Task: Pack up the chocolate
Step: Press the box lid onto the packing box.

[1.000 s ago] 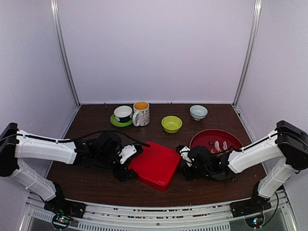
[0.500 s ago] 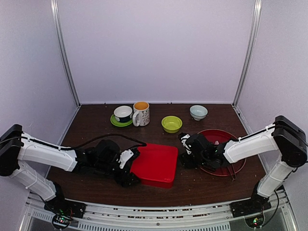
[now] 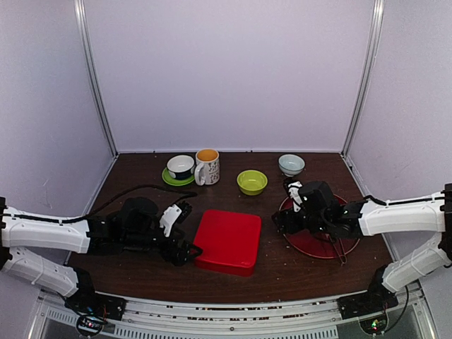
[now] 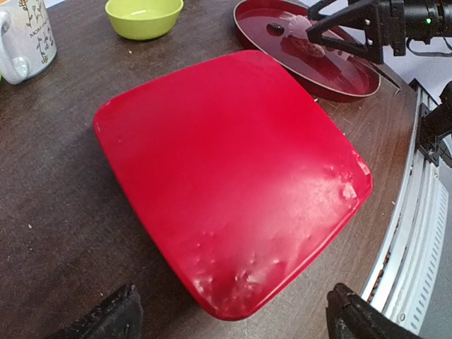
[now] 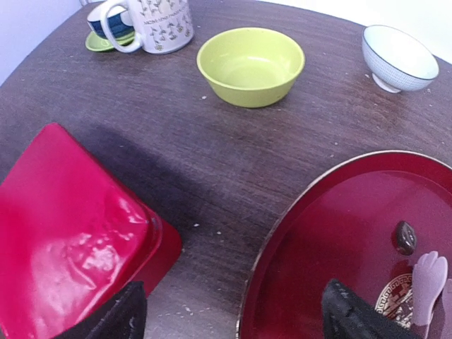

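Note:
A closed red square box (image 3: pixel 227 240) lies flat on the table's middle and fills the left wrist view (image 4: pixel 226 176). My left gripper (image 3: pixel 182 232) stands open just left of it, its fingertips (image 4: pixel 106 321) straddling the near corner without touching. My right gripper (image 3: pixel 281 222) hangs open over the gap between the box (image 5: pixel 63 233) and the round red tray (image 3: pixel 318 240). A dark piece of chocolate (image 5: pixel 405 236) lies on the tray, by a round printed emblem. Nothing is held.
Tongs (image 5: pixel 429 274) rest on the tray. Along the back stand a cup on a green saucer (image 3: pixel 181 168), a patterned mug (image 3: pixel 207 167), a lime bowl (image 3: pixel 252 181) and a white bowl (image 3: pixel 291 164). A metal rail borders the near edge.
The red box, earlier turned and tipped between both grippers, now lies flat and square. Both grippers opened wider and drew away, the left upwards, the right back over the tray.

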Robot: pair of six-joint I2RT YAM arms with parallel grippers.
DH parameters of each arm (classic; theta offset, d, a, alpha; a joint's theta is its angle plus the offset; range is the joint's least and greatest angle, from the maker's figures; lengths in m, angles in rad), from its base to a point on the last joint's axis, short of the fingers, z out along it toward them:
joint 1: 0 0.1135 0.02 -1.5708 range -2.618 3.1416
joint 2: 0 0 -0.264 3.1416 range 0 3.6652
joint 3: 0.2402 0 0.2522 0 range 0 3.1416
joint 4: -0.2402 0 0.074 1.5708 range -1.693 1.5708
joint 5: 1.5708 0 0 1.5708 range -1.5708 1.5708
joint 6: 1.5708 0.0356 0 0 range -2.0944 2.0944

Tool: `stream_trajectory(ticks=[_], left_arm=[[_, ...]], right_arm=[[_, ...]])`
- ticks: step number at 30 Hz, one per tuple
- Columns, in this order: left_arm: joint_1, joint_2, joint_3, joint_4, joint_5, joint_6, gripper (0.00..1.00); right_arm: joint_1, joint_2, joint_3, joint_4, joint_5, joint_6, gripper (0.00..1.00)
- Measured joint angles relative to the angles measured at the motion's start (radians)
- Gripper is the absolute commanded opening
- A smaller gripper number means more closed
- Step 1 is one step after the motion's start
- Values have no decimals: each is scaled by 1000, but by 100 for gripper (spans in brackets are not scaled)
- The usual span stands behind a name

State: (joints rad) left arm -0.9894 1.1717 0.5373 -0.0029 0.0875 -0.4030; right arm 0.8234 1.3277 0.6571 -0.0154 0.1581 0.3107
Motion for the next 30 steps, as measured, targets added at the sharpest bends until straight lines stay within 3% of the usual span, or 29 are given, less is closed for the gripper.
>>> stream_trajectory(ticks=[5,11,20,24,30], left_arm=[[0,-68,-26,-16,-42,-38,98],[0,-100,-50,-21,-116,-125,98],[0,33,-49,23,-72,-177,98],[-1,103,-26,21,-36,-166,98],[-41,143,-1,22,-24,-119,98]], right_arm=[[-7,-61,-23,35,-121,67,96],[-31,-30,-26,144,-279,199,92],[-95,150,-36,333,-457,364,87],[-143,214,-36,404,-523,398,79],[-175,316,-20,478,-623,417,78]])
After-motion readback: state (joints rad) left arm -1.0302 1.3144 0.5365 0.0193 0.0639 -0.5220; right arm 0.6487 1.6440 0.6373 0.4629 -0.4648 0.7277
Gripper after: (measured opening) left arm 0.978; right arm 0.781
